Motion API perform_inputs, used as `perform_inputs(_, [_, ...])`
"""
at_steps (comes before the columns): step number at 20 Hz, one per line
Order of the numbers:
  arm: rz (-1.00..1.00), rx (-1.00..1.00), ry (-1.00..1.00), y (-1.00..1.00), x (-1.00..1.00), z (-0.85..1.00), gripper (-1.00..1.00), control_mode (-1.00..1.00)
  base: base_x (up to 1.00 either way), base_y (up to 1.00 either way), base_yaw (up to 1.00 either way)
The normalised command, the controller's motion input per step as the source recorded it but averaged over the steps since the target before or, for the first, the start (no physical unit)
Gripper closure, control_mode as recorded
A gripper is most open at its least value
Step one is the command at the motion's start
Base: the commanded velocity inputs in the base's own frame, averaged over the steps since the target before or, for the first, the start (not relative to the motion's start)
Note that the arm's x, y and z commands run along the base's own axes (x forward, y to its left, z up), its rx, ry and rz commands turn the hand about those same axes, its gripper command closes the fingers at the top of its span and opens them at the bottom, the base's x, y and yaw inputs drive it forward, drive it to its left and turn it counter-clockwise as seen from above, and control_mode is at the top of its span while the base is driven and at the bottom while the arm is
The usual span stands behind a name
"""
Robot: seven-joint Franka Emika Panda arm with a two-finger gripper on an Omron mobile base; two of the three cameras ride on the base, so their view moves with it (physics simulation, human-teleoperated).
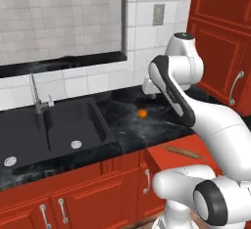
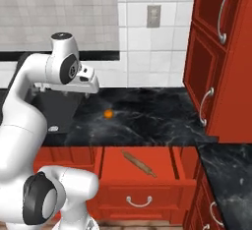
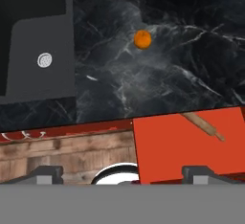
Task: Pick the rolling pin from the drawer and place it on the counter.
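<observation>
In right base view, rolling pin (image 2: pixel 139 163) whole in open drawer (image 2: pixel 113 161); hand view crops it; jaws wide, empty.

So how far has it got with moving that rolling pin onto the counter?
Done: the drawer stands pulled open. In hand: nothing; the gripper is open and high above the drawer. Left: the rolling pin lies in the drawer, so grasping, lifting and placing it on the black counter all remain.
</observation>
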Motion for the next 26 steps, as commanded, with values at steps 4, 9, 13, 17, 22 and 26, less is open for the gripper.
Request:
perform_inputs(4, [0.0, 0.0, 0.0, 0.0, 0.0, 0.0, -1.0, 1.0, -0.18, 0.5, -0.44])
perform_inputs(9, [0.0, 0.0, 0.0, 0.0, 0.0, 0.0, -1.0, 1.0, -0.07, 0.33, -0.45])
perform_inputs(13, [0.0, 0.0, 0.0, 0.0, 0.0, 0.0, -1.0, 1.0, 0.0, 0.28, -0.48])
perform_inputs(17, [0.0, 0.0, 0.0, 0.0, 0.0, 0.0, -1.0, 1.0, 0.0, 0.32, -0.49])
perform_inputs(22, [0.0, 0.0, 0.0, 0.0, 0.0, 0.0, -1.0, 1.0, -0.11, 0.29, -0.51])
perform_inputs(26, [0.0, 0.0, 0.0, 0.0, 0.0, 0.0, -1.0, 1.0, -0.41, 0.14, -0.5])
